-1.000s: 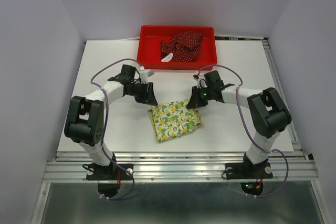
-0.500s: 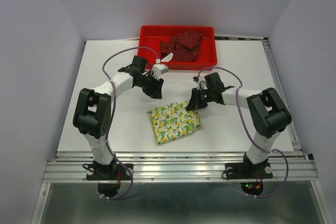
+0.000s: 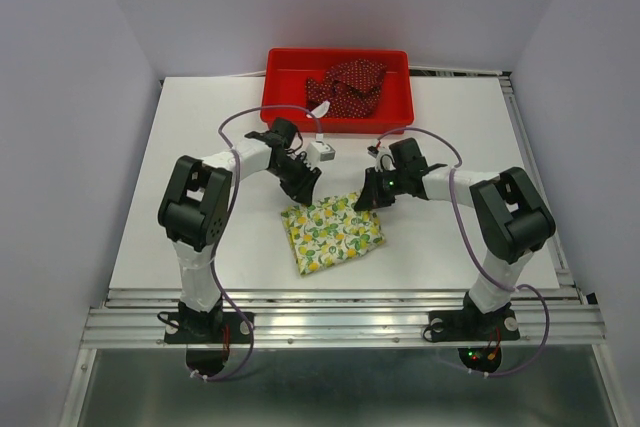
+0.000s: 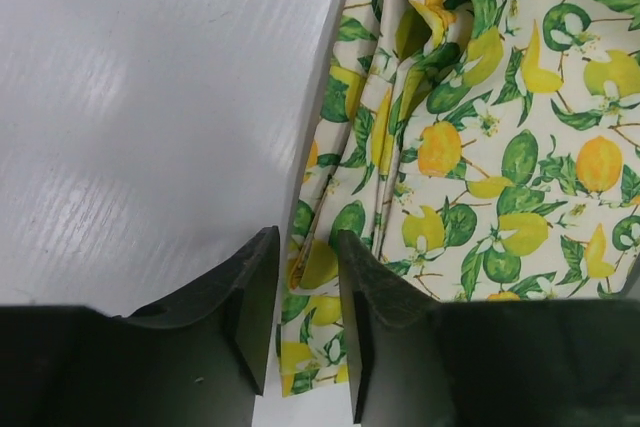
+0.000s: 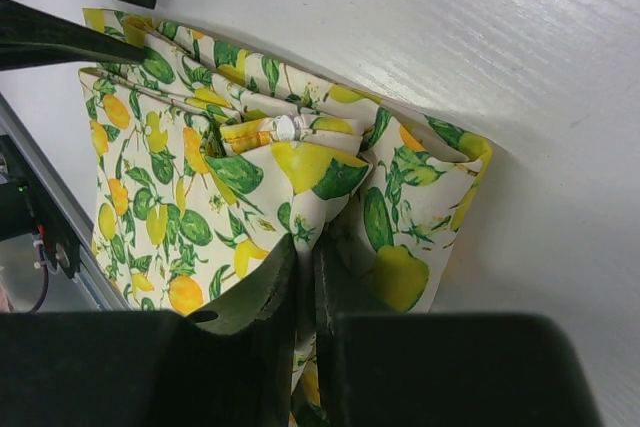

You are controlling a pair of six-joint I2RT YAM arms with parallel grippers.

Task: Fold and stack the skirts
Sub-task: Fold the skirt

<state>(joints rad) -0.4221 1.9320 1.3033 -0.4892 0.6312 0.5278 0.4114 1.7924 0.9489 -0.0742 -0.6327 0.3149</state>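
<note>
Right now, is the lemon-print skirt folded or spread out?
Folded. The lemon-print skirt lies as a compact rectangle, and the right wrist view shows stacked layers along its edge.

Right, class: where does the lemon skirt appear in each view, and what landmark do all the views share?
Top external: lemon skirt lies at the centre.
Left wrist: lemon skirt fills the right side.
Right wrist: lemon skirt covers left and centre.
Shared landmark: the white table.

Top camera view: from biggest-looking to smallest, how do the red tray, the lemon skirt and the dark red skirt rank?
1. red tray
2. lemon skirt
3. dark red skirt, though it lies bunched up and farther away, so the last two are close.
</note>
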